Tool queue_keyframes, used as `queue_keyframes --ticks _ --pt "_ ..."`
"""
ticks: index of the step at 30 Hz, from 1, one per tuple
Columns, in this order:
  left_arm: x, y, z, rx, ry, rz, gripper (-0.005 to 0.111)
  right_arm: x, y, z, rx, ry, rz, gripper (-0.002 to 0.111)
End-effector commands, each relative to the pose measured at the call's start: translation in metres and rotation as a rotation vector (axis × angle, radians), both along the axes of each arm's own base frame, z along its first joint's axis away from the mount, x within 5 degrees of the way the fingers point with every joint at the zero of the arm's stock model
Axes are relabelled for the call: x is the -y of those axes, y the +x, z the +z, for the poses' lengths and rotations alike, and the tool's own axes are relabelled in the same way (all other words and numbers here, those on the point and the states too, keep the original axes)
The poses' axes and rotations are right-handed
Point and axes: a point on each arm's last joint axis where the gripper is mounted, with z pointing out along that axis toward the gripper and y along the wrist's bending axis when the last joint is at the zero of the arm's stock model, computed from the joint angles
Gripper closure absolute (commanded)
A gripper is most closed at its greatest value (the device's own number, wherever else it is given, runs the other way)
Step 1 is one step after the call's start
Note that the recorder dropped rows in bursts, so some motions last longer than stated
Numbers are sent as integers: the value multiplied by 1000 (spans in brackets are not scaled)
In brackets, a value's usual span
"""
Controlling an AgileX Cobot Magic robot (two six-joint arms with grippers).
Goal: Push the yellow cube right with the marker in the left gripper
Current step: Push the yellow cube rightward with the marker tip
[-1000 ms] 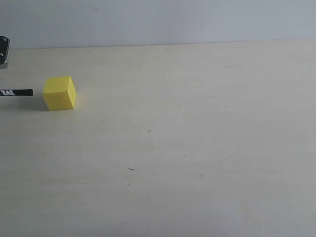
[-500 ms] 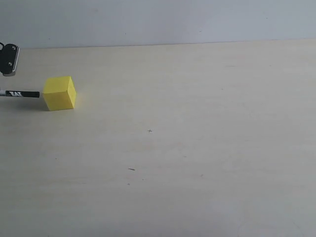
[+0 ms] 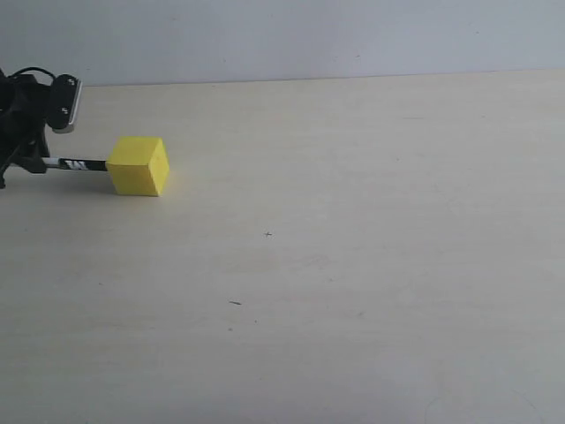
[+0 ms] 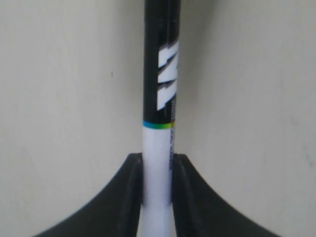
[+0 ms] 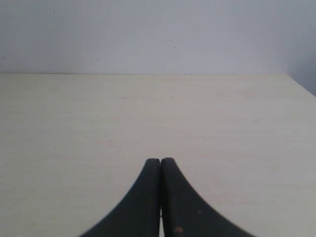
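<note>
The yellow cube (image 3: 139,165) rests on the pale table at the far left of the exterior view. The marker (image 3: 78,163) lies level, its black end touching the cube's left face. My left gripper (image 3: 37,162) is shut on the marker's white barrel at the left edge. In the left wrist view the marker (image 4: 160,98) runs out from between the black fingers (image 4: 129,197) of the left gripper (image 4: 158,160); the cube is out of that view. My right gripper (image 5: 160,162) is shut with nothing in it and does not show in the exterior view.
The pale wooden table (image 3: 353,247) stretches to the right of the cube, with a few small dark specks (image 3: 235,303). A plain grey wall (image 3: 282,35) runs along the table's far edge.
My left gripper has come in from the left edge and moved right with the marker. The marker's tip met the cube, and the cube has slid a short way right.
</note>
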Motion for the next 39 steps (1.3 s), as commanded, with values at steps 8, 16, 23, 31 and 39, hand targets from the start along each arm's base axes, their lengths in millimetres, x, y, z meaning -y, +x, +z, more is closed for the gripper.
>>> queue_keyframes --ticks 8,16,23,31,39 --pt "-37 -7 1 -74 39 138 107 0 0 0 9 -8 -4 108" --pt "10 -3 1 -38 -63 61 107 0 0 0 9 -8 -4 108" --pt "51 -5 3 -14 -9 -32 107 0 0 0 9 -8 -4 108" --pt "5 -5 2 -54 8 160 107 0 0 0 9 -8 -4 108" --pt "66 -9 -11 -75 -14 38 107 0 0 0 9 -8 -4 108"
